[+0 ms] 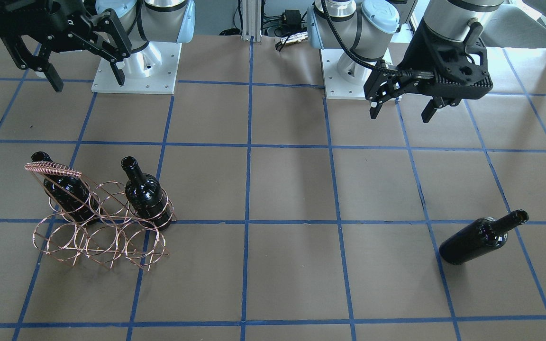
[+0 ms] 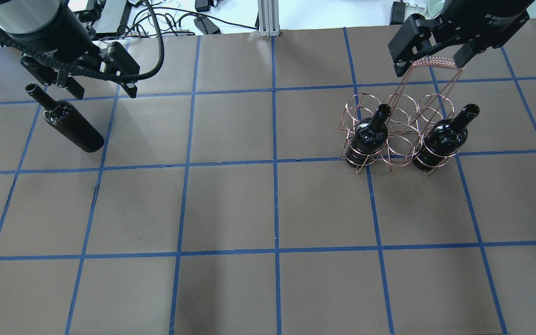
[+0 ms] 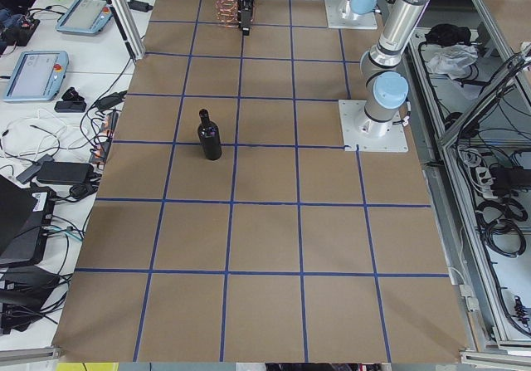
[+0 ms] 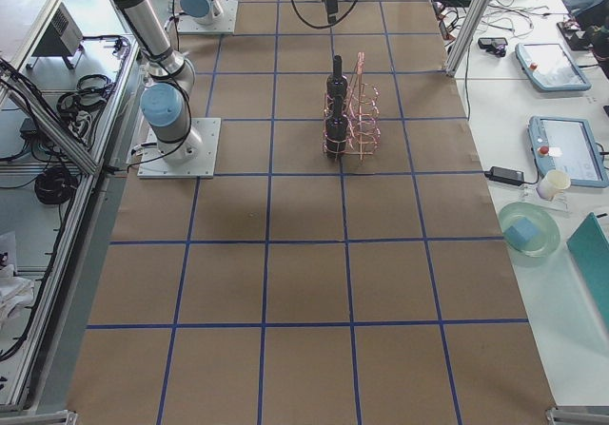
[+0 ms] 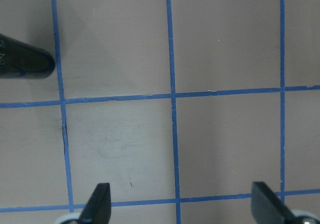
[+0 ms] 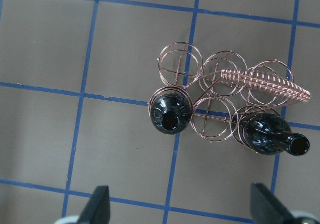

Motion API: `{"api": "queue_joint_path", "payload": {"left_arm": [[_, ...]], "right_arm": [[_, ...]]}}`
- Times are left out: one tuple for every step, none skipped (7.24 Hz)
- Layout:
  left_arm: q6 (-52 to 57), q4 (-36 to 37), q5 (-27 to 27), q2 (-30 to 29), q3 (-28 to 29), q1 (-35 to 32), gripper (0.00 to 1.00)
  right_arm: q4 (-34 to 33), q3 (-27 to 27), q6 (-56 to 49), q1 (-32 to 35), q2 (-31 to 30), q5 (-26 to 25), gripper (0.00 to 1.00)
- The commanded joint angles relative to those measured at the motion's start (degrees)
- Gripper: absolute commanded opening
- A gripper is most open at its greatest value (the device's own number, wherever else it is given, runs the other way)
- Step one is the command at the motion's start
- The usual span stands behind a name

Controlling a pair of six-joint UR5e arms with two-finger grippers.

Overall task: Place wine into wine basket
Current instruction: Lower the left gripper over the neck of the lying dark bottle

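Wine bottle [image 2: 70,124] number three stands upright and loose on the bench [image 2: 268,209], toward the far edge on the robot's left side, well apart from the wine basket [image 2: 400,125] near the far edge on the right. Two other bottles [image 2: 365,137] already fill the outer rings of the basket's robot-side row (the middle ring [image 6: 212,118] is free, as is the far row). The left tool [image 1: 401,114] hovers near the loose bottle, fingers spread and empty; the right tool [image 1: 88,81] hangs over the basket's handle [image 2: 435,62], likewise spread. I judge it roughly two-thirds done: grasping, carrying and seating the last bottle remain.

Silver arms [image 1: 164,14], pale-blue joint caps [image 1: 379,14], black tools [image 1: 401,115] and cable [image 1: 344,47].
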Motion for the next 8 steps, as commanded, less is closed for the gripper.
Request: {"api": "queue_joint_path", "payload": {"left_arm": [[0.05, -0.37, -0.08, 0.33, -0.67, -0.11, 1.0], [0.05, -0.11, -0.17, 0.33, -0.93, -0.11, 1.0], [0.05, -0.02, -0.26, 0.33, -0.94, -0.11, 1.0], [0.14, -0.02, 0.09, 0.33, -0.94, 0.06, 1.0], [0.05, -0.02, -0.61, 0.33, -0.94, 0.07, 1.0], [0.05, 0.15, -0.61, 0.25, -0.94, 0.24, 1.0], [0.14, 0.06, -0.35, 0.16, -1.02, 0.24, 1.0], [-0.04, 0.24, 0.0, -0.1, -1.03, 0.24, 1.0]], "right_arm": [[0.04, 0.0, 0.08, 0.04, 0.0, 0.0, 1.0], [-0.05, 0.0, 0.08, 0.04, 0.0, 0.0, 1.0], [0.04, 0.0, 0.0, -0.05, 0.0, 0.0, 1.0], [-0.05, 0.0, 0.0, -0.05, 0.0, 0.0, 1.0], [-0.05, 0.0, 0.0, -0.05, 0.0, 0.0, 1.0], [-0.05, 0.09, 0.08, 0.04, 0.0, 0.0, 1.0], [-0.05, 0.0, 0.08, 0.04, 0.0, 0.0, 1.0], [0.04, 0.09, 0.08, 0.04, 0.0, 0.0, 1.0]]}}
